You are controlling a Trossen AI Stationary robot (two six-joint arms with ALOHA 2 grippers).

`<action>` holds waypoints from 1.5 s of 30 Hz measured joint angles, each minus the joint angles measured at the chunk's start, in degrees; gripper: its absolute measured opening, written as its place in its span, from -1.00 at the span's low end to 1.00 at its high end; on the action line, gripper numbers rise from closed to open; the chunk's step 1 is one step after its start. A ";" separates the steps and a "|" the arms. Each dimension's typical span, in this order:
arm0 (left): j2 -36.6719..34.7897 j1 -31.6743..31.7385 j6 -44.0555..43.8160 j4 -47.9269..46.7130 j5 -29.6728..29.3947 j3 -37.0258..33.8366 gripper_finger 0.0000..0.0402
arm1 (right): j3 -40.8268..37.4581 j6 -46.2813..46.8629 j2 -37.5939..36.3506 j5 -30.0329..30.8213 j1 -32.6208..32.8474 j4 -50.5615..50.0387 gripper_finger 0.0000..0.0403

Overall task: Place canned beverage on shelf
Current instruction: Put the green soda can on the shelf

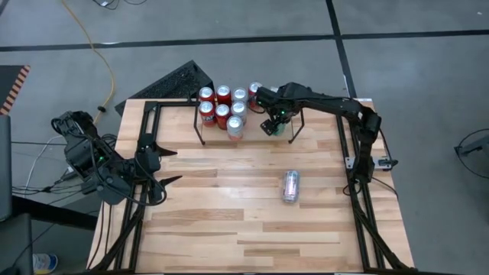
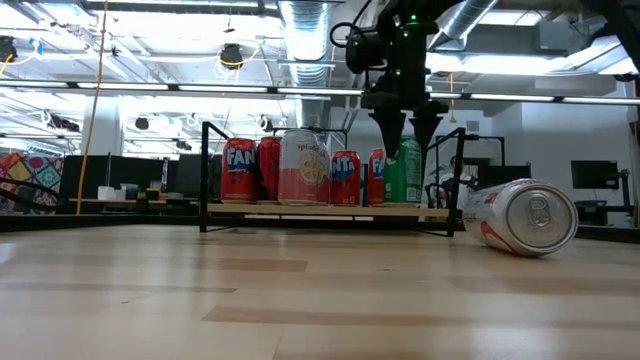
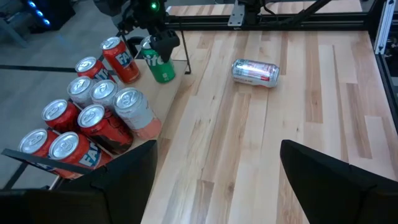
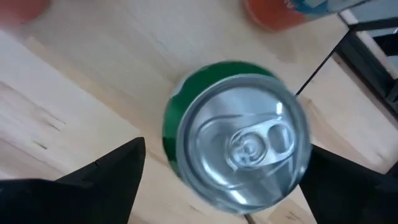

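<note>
The right hand (image 4: pixel 227 171) hangs spread open straight above the green can (image 4: pixel 233 134), which stands upright on the wire shelf (image 2: pixel 325 210) at the desk's (image 1: pixel 252 221) twelve o'clock edge. The can is round, smooth aluminium with a pull tab. The left hand (image 1: pixel 157 164) waits open at nine o'clock.

From above, the right gripper (image 1: pixel 273 122) partly hides the green can (image 2: pixel 408 172) on the shelf (image 1: pixel 200 124). In the low view, cans behind the front row on that shelf are partly covered. The label of the lying can (image 1: pixel 291 186) is too small to read.
</note>
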 joint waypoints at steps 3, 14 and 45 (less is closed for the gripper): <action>0.00 0.00 0.00 -0.02 0.00 0.02 0.62 | 0.00 -0.58 -0.02 0.41 -0.20 0.68 0.79; 0.00 0.00 -0.33 -0.02 0.00 0.00 0.62 | 0.02 -2.96 -0.02 1.16 -0.28 2.76 0.31; 0.00 0.00 -1.73 -1.46 0.02 0.00 0.62 | 0.15 -54.51 -0.13 3.78 4.33 -3.53 0.27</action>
